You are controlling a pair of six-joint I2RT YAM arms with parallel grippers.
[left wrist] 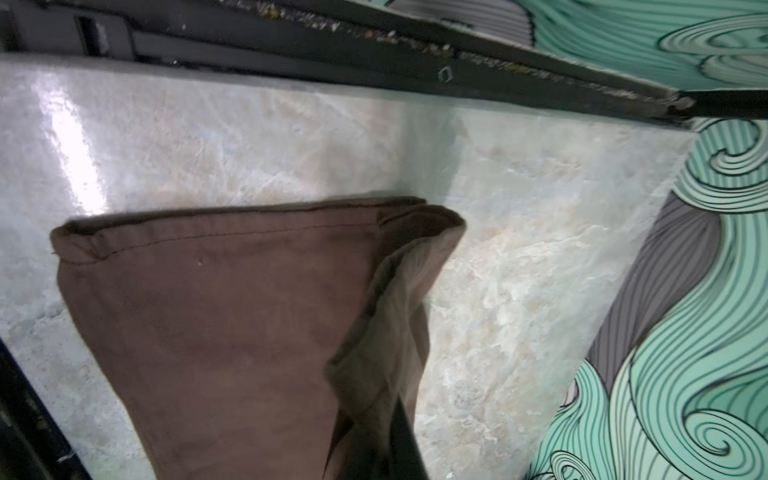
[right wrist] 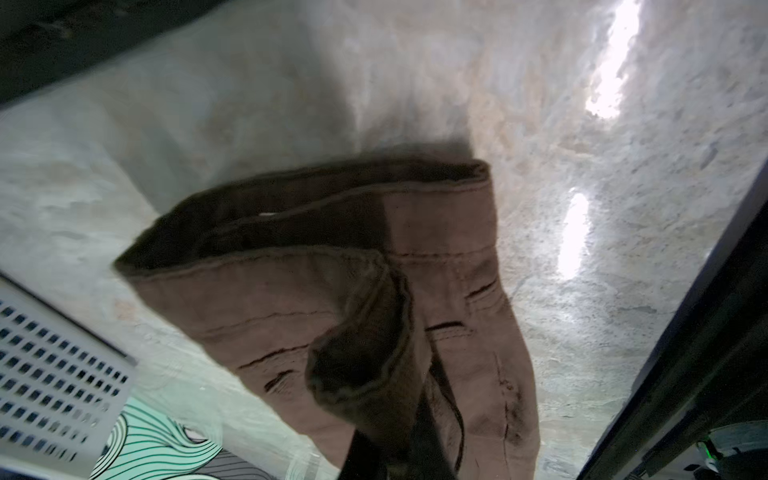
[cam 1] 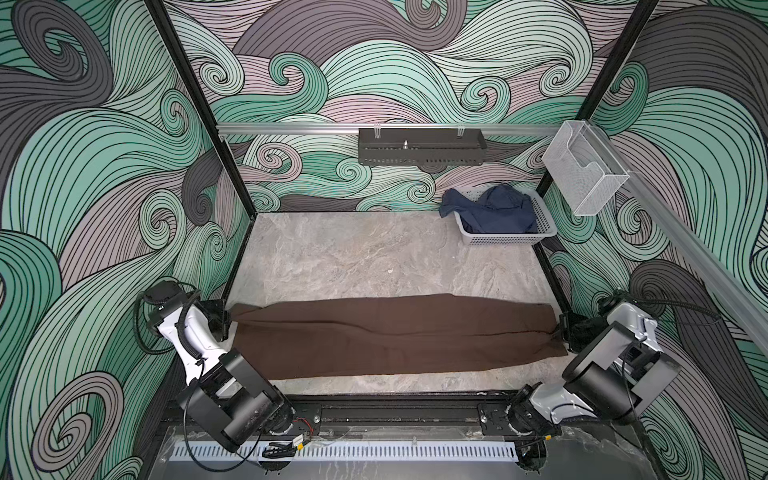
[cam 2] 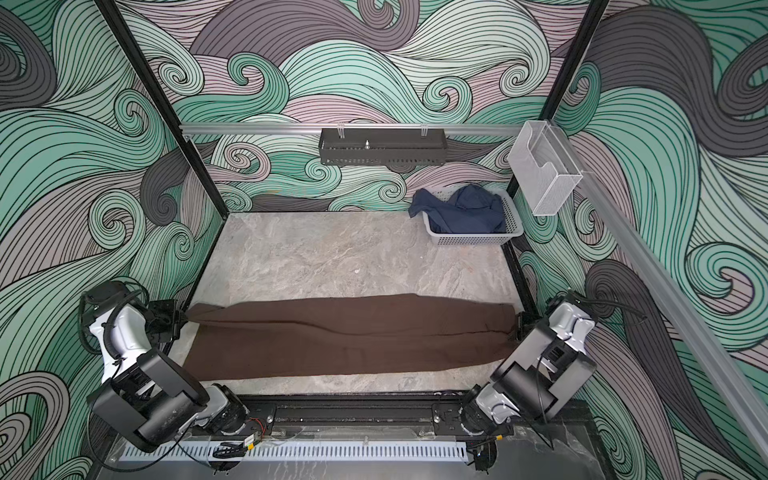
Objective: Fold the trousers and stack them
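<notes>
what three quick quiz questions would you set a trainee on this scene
1. True or false: the long dark-brown cloth trousers lie stretched across the grey marble-look tabletop.
2. The crumpled navy-blue garment is: A flat on the tabletop; B in the grey perforated plastic basket; C on the trousers.
3. Fill in: left gripper and right gripper are each shut on the ____.
Key: 1 true; 2 B; 3 trousers.

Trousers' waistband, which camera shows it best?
Right wrist view: the waistband is close up, stitching clear. Both top views show it only as the trousers' right end; the left wrist view shows just the hems.
</notes>
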